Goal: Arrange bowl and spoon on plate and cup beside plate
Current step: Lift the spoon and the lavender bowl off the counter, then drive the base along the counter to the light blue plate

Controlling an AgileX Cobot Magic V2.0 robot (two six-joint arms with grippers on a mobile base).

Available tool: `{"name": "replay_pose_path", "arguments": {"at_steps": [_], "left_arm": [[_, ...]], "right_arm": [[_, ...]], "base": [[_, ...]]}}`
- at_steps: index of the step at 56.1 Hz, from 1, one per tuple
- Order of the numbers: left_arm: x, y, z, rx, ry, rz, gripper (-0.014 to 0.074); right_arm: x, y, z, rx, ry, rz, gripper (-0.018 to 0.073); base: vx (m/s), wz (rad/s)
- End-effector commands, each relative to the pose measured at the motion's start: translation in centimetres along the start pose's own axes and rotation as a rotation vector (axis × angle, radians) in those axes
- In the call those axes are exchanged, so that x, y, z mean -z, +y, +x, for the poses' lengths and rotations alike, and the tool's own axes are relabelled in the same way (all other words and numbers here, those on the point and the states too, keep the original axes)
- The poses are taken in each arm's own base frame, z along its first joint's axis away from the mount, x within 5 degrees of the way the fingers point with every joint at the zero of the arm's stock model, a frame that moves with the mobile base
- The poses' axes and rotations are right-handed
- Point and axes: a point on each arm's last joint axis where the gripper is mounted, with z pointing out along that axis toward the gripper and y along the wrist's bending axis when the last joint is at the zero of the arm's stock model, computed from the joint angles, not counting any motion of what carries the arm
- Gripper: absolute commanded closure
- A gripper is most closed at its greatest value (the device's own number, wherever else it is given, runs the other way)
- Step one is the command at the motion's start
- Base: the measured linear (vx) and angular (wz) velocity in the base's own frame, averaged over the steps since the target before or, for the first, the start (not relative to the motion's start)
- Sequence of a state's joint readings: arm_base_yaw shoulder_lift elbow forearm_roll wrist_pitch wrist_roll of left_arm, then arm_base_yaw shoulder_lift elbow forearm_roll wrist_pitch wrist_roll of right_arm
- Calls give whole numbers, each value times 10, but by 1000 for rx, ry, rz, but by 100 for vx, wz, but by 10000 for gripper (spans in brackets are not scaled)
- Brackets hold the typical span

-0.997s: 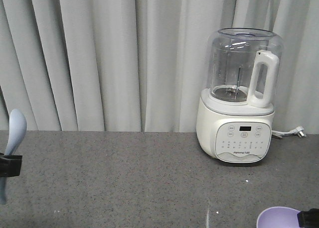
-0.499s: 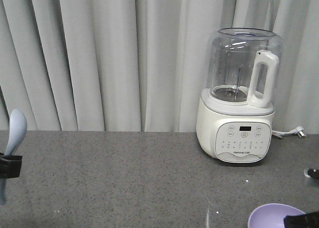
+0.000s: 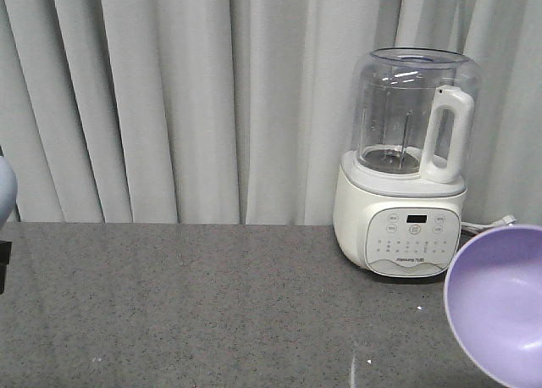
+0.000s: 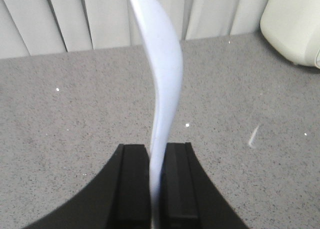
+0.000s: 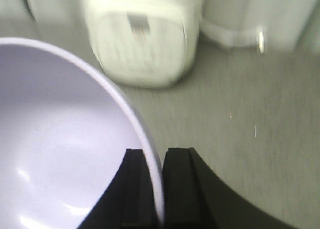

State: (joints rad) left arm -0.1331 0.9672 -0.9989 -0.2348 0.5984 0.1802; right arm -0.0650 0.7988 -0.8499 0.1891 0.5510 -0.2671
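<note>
Spoon (image 4: 164, 79): pale blue, its handle pinched between the closed fingers of the left gripper (image 4: 157, 156). The scoop stands upright, held above the grey table (image 4: 60, 114).

Bowl (image 3: 498, 307): lavender, tilted so its hollow faces the front camera. It sits at the lower right edge of that view, held clear of the table, with its rim clamped in the right gripper (image 5: 157, 161).

White blender (image 3: 405, 168): at the back of the table, behind the bowl, in front of a pale curtain (image 3: 169, 100).
</note>
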Motion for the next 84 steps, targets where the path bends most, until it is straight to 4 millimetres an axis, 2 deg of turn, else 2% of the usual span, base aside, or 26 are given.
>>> {"name": "replay_pose_path", "arguments": {"at_steps": [1, 10, 15, 27, 34, 84], "left_arm": [[20, -1, 2, 7, -160, -14, 600], [46, -2, 34, 17, -269, -25, 600], [60, -4, 49, 37, -329, -18, 600], [97, -10, 59, 61, -465, 12, 600], [108, -11, 61, 55, -509, 15, 600], [108, -11, 61, 54, -500, 16, 600]], "right_arm": [[36, 5, -6, 12, -249, 3, 569], [82, 14, 19, 8, -408, -3, 568], [95, 16, 25, 15, -450, 0, 568], [90, 16, 25, 6, -421, -11, 568], [87, 16, 25, 6, -411, -11, 568], [87, 16, 25, 9, -407, -12, 568]], "base": [[0, 0], [0, 0], [0, 0], [0, 0], [0, 0], [0, -2]]}}
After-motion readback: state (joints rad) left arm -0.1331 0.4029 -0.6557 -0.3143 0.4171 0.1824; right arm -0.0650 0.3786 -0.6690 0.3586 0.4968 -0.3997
